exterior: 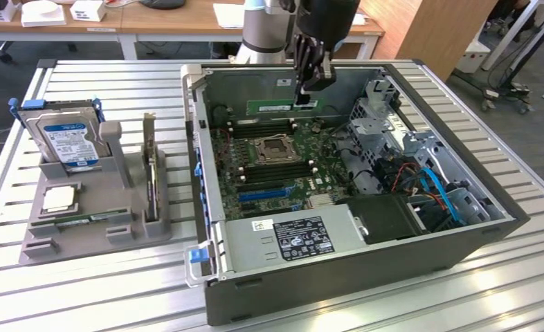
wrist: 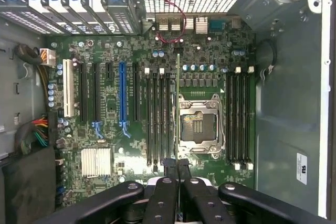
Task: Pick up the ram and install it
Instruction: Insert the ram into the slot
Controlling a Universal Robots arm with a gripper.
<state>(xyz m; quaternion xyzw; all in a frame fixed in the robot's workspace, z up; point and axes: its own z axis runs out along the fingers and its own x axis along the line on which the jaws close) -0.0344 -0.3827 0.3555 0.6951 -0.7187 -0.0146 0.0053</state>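
Note:
My gripper (exterior: 305, 97) hangs over the far side of the open computer case (exterior: 493, 207), shut on the ram (exterior: 277, 106). The ram is a long green stick with a white sticker, held level above the motherboard (exterior: 272, 166). In the wrist view the ram (wrist: 178, 103) shows edge-on as a thin green line running out from between my black fingertips (wrist: 170, 167). It lies over the board between the CPU socket (wrist: 199, 127) and a bank of black memory slots (wrist: 157, 119). A second bank of slots (wrist: 239, 119) sits on the socket's other side.
On the exterior view's left, a grey holder (exterior: 41, 245) carries a silver hard drive (exterior: 69, 142) and an upright expansion card (exterior: 149, 166). Inside the case are a power supply (exterior: 291, 238), drive cages (exterior: 383, 124) and blue cables (exterior: 438, 190). The case walls stand high around the board.

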